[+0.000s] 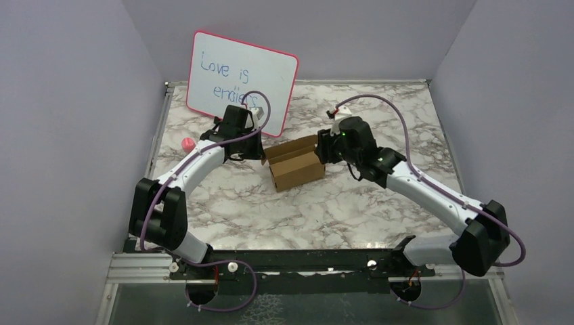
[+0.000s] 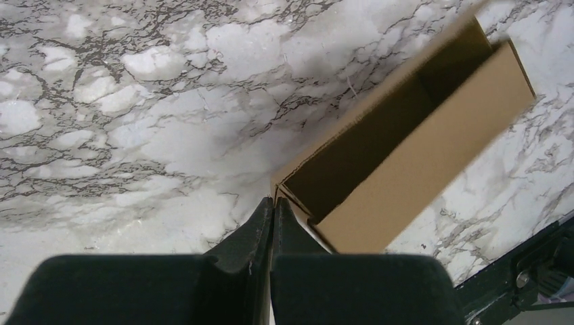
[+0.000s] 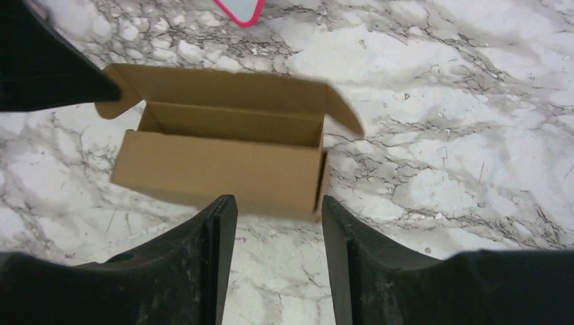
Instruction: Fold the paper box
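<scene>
The paper box [image 1: 296, 164] sits mid-table on the marble top [image 1: 338, 210], open, its long axis running arm to arm. The left gripper [image 2: 273, 203], fingers pressed together, touches its left end corner (pinching the end flap). The right gripper [image 3: 277, 201], fingers apart and empty, hovers just short, the box crosswise ahead.

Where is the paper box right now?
In the top view, the paper box sits centrally between the left pincer and right pincer, close to the whiteboard.
</scene>
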Tool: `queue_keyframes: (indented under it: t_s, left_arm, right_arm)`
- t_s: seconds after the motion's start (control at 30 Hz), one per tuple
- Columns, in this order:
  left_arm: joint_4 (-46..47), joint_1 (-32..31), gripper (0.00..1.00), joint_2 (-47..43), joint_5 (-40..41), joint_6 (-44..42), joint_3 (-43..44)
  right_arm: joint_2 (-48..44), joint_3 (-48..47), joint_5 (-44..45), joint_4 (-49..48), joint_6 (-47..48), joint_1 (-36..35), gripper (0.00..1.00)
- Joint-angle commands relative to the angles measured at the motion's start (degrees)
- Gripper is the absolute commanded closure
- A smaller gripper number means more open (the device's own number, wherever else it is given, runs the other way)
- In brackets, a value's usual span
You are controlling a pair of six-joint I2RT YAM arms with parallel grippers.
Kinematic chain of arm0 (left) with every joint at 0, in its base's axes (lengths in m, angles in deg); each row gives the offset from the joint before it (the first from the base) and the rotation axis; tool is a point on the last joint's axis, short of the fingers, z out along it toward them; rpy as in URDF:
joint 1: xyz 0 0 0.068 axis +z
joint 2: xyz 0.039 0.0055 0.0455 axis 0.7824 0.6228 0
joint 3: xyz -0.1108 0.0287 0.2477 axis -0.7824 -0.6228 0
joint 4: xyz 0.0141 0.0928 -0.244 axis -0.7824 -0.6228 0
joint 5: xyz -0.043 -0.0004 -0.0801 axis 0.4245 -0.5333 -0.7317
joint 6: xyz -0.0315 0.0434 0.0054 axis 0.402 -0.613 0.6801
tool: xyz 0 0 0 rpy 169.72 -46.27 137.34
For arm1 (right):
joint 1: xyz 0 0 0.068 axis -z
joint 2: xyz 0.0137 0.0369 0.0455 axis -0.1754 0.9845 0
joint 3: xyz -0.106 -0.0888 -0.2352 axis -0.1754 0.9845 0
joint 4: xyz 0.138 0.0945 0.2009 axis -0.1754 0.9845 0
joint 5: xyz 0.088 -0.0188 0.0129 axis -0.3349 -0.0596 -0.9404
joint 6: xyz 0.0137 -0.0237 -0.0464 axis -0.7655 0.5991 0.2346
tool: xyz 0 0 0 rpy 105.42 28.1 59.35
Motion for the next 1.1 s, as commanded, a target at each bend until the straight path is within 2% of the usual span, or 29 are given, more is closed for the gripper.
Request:
queue_keyframes:
  t_s: [0.0,0.13,0.23,0.53,0.83,1.07]
  left_arm:
    - [1.5,-0.3,1.00,-3.7,-1.9,0.1,-0.9]
    - [1.8,-0.4,1.00,-4.7,-2.4,0.3,-1.1]
    - [1.8,-0.6,1.00,-5.0,-3.0,0.3,-1.3]
    - [1.8,-1.2,1.00,-5.5,-3.0,-0.7,-2.7]
    - [1.8,-4.1,1.00,-4.6,-6.9,-4.7,-2.3]
    - [0.3,-8.1,1.00,-2.2,-10.8,-8.2,-0.4]
  right_arm:
    - [-6.3,3.6,-5.2,-2.8,2.9,-0.4,0.45]
    - [-8.9,7.0,-12.8,-1.7,2.3,-0.5,0.48]
    - [-10.6,13.4,-16.1,-6.9,0.0,-0.5,0.49]
    - [-3.1,20.8,-8.7,-18.2,-2.9,-0.5,0.54]
    - [5.0,19.0,-11.0,-29.2,1.8,-0.5,0.57]
    - [9.5,15.4,-16.8,-32.9,6.1,-0.5,0.58]
